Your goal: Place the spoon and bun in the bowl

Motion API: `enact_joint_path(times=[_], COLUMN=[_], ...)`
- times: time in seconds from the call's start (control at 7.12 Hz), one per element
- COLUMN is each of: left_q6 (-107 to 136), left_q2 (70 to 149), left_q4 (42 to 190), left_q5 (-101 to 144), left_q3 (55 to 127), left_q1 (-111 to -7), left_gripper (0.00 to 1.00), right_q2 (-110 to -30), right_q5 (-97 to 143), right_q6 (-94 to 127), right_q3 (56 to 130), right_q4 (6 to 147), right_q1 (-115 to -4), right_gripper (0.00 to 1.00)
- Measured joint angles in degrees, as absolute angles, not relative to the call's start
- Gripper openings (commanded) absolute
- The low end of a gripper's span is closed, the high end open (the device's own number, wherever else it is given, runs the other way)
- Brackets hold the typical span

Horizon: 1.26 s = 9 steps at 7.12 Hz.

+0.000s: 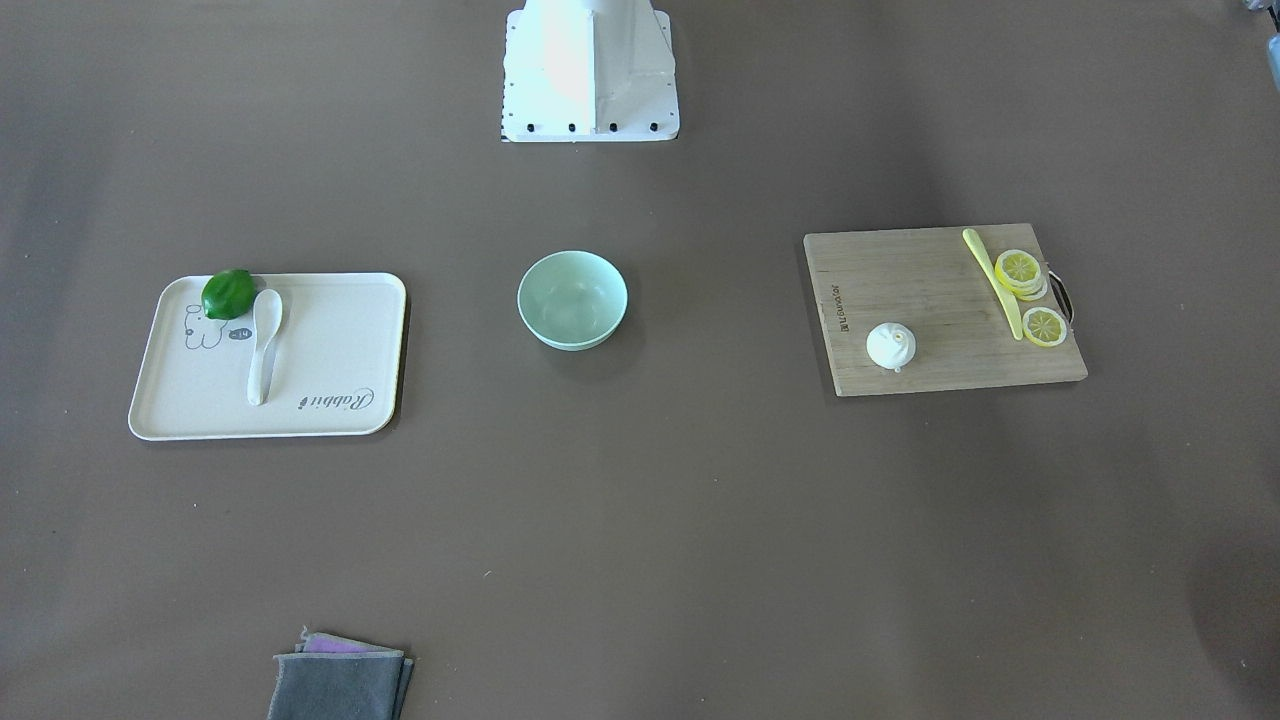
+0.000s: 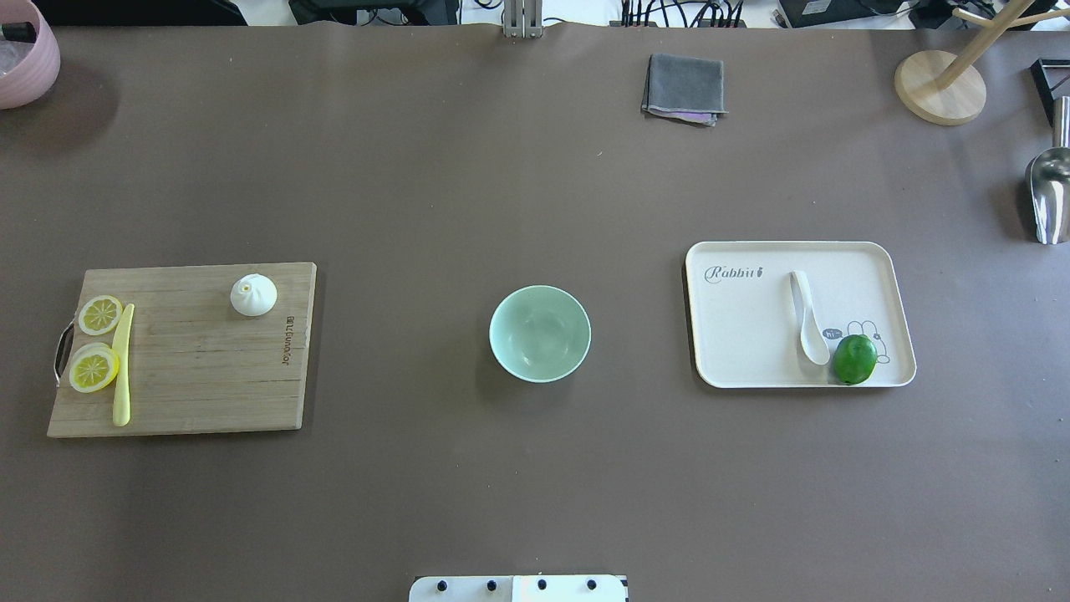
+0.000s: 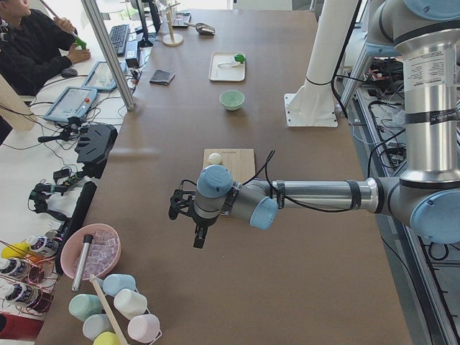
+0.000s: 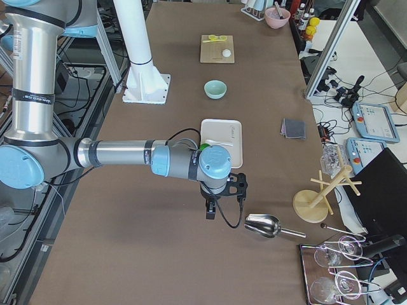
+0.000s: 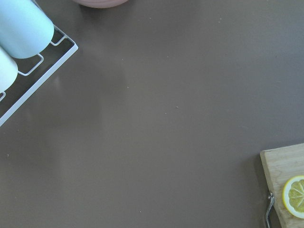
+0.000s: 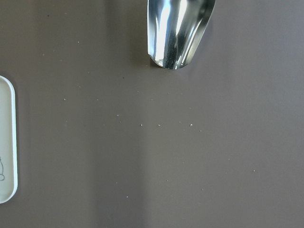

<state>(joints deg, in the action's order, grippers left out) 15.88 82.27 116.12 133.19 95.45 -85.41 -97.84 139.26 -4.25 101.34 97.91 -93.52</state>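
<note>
Left gripper (image 3: 200, 237): shows only in the side view, jaws wide open. Nothing seen in it. It hangs outboard of the cutting board (image 2: 184, 376), off the handle end. The bun (image 2: 253, 294) is well apart from it, at the board's opposite end, past the lemon slices (image 2: 94, 368) and yellow knife (image 2: 122, 364).

The bowl (image 2: 540, 333) sits between both grippers, nothing in it.

Right gripper (image 4: 210, 211): wide open too. It's outboard of the tray (image 2: 736, 334), near the metal scoop (image 6: 178, 28). The spoon (image 2: 807, 318) lies flat mid-tray, scoop end just beside the lime (image 2: 854, 359).

Risks:
- a finger clips the lime, which rolls and shifts the spoon
- the flat glazed spoon slips out of the pinch
- the bun rolls or squashes
- the arms clash over the bowl if both drop together
</note>
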Motion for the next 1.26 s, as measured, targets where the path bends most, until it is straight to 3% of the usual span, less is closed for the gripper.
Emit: enact_joint_path(times=[0.7,1.26], left_q6=[24.28,44.65], left_q2=[82.67,85.66], left_q4=[127.75,129.59], left_q5=[133.22,123.55], left_q3=[96.79,104.52], left_q1=[-83.95,-63.06], left_gripper=[0.98,0.98], right_q2=[-97.83,-97.49], right_q5=[139.57,141.27], right_q6=[-3.91,-1.05], right_q3=[101.73,101.79], right_q4=[95.78,92.41], right_q1=[-93.52,-93.52], right_gripper=[1.0,1.0])
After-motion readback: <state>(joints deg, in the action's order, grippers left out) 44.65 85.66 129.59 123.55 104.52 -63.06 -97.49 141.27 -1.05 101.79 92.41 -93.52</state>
